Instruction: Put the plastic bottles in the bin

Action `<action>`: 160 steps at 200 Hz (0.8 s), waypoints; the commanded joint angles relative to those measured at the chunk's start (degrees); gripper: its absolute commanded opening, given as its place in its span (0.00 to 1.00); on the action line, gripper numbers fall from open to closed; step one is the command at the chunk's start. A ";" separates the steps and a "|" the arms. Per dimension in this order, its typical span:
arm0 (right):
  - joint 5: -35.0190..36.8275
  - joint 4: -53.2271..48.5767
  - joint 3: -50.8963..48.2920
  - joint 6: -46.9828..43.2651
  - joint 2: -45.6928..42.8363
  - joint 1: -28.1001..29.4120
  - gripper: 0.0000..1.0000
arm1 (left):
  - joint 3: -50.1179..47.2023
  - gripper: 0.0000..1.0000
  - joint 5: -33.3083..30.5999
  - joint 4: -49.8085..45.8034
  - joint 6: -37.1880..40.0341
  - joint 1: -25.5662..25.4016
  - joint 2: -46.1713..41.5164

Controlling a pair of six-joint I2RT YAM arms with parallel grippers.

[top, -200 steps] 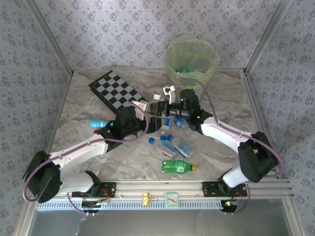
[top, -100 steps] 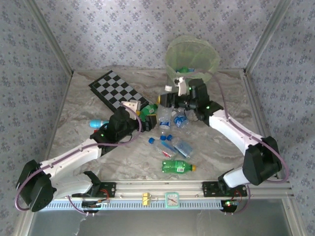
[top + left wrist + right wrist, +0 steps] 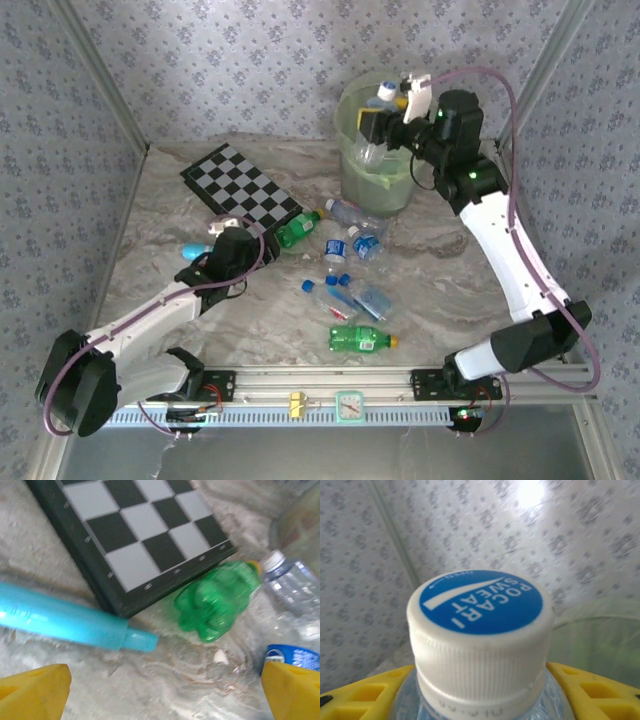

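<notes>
Bottles (image 3: 362,340) on marbled tabletop (image 3: 165,225), floral walls (image 3: 250,60); right hand (image 3: 392,108) clamps clear bottle (image 3: 480,610) by bin (image 3: 375,185); left hand (image 3: 165,692) apart.

A black-and-white checkered board (image 3: 240,188) lies flat toward the counter's (image 3: 450,290) far-left corner. A teal stick (image 3: 197,251) lies near the board's near corner, closer to the left edge.

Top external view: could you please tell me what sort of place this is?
Probably a robot test booth, not a home: patterned wall panels in an aluminium frame, two arms bolted to a rail, plastic bottles strewn by a bin.
</notes>
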 commanded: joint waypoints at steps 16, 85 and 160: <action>9.92 -1.24 8.61 -5.36 9.12 -2.67 0.52 | -0.53 0.97 -0.34 -1.34 -3.16 0.17 -1.13; 12.32 -11.87 27.31 -5.19 28.75 -4.11 0.54 | -1.06 0.97 0.17 -0.31 -2.00 0.23 -0.71; 10.70 -17.47 31.83 -2.41 35.68 -4.48 0.80 | -1.06 0.97 0.94 -1.13 -0.56 0.29 -0.70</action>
